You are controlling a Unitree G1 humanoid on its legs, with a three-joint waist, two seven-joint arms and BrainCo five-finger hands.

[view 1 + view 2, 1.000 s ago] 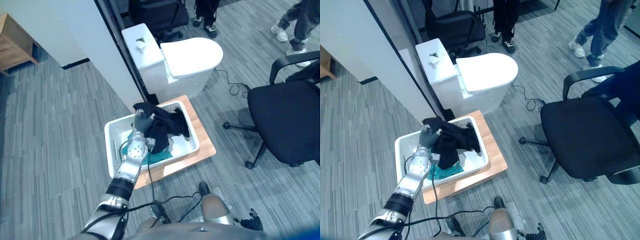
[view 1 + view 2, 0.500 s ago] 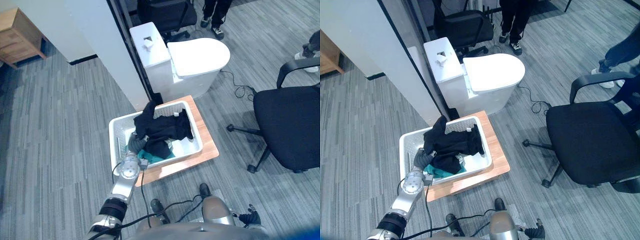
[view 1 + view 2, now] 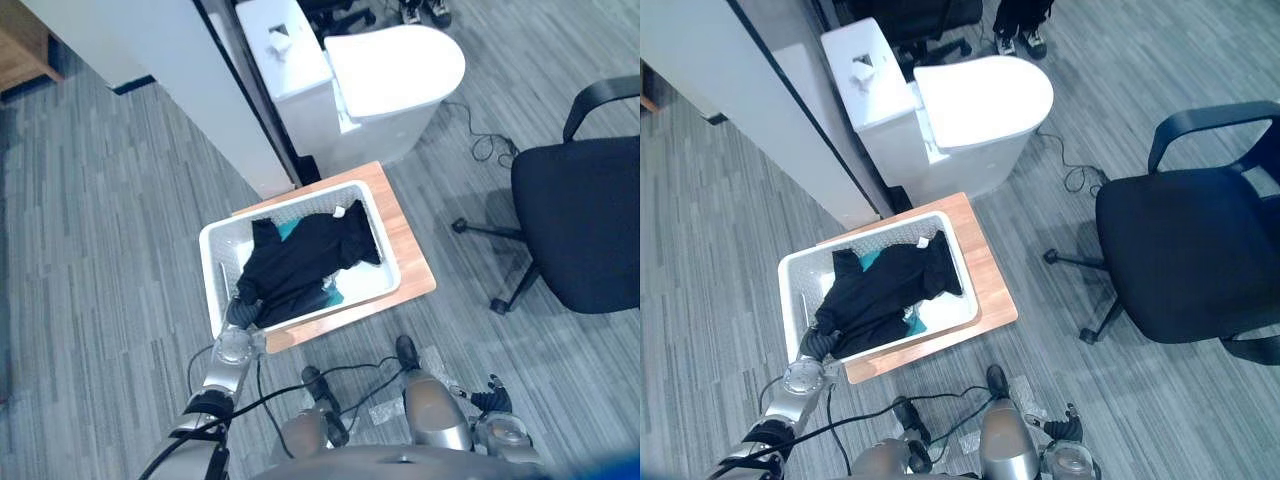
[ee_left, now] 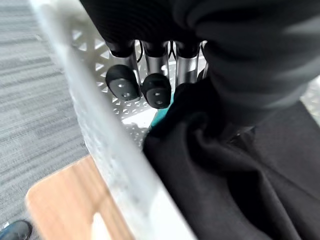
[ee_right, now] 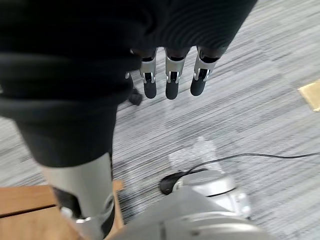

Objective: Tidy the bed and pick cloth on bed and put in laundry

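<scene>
A white laundry basket (image 3: 208,270) stands on a wooden board (image 3: 412,262) on the floor. A black cloth (image 3: 300,265) lies spread inside it, over a bit of teal cloth (image 3: 288,229). My left hand (image 3: 243,312) is at the basket's near left corner. In the left wrist view its fingers (image 4: 123,85) are bent, just inside the rim (image 4: 100,145), with the black cloth (image 4: 240,190) gripped between thumb and forefinger. My right hand (image 3: 492,393) hangs low at the right, and its fingers (image 5: 172,80) are relaxed above the carpet and hold nothing.
A white toilet (image 3: 390,70) stands just behind the basket, against a white partition (image 3: 200,90). A black office chair (image 3: 590,220) is at the right. Grey carpet lies to the left and in front of the board.
The camera has shifted. The black cloth, held up over the basket before, now lies flat in it. My left hand has drawn back from above the basket to its near left corner.
</scene>
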